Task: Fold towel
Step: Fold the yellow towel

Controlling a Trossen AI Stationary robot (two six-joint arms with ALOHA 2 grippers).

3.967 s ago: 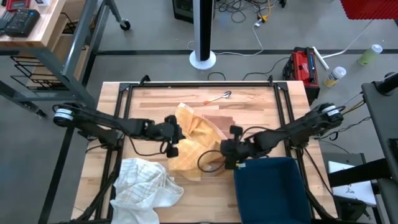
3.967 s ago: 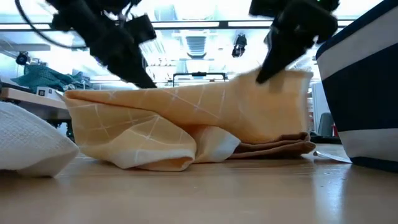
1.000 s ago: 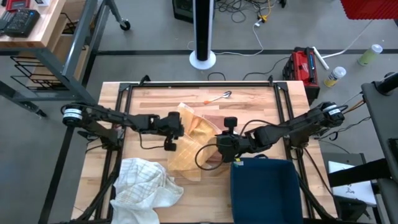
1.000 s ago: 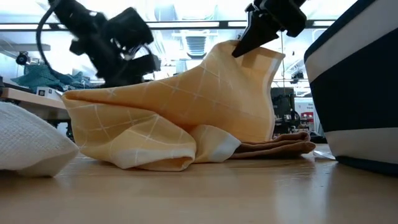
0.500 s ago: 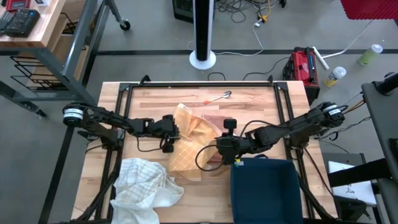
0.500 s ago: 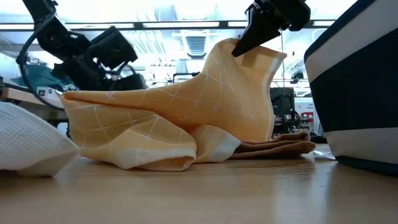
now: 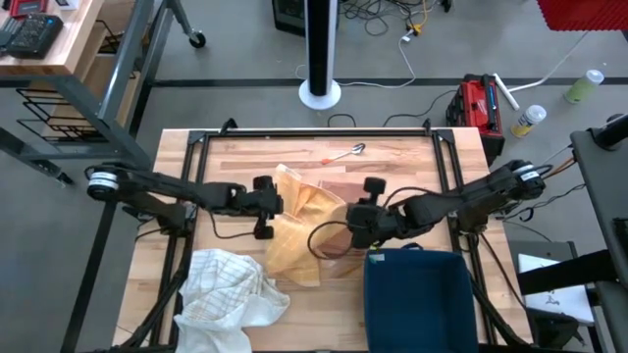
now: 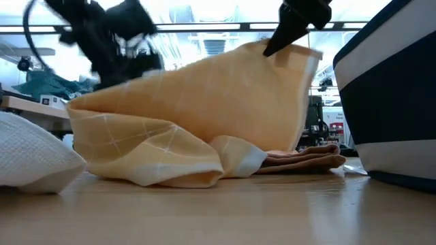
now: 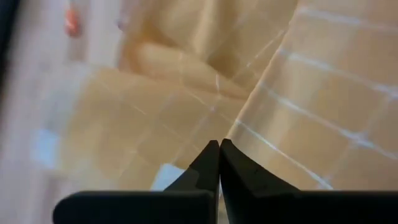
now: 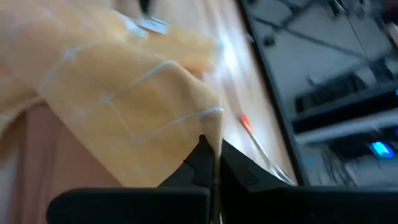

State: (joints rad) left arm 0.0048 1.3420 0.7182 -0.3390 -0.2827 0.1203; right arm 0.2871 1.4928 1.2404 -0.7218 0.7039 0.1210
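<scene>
Centrally we note a soft yellow towel (image 7: 299, 235) with pale grid lines, rumpled mid-table. Right gripper (image 10: 214, 163) clenched on its raised corner; left gripper (image 9: 219, 163) pinched shut against the cloth.

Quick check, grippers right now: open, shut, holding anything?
Left gripper: shut, pinching the yellow towel.
Right gripper: shut on a raised corner of the same towel.
</scene>
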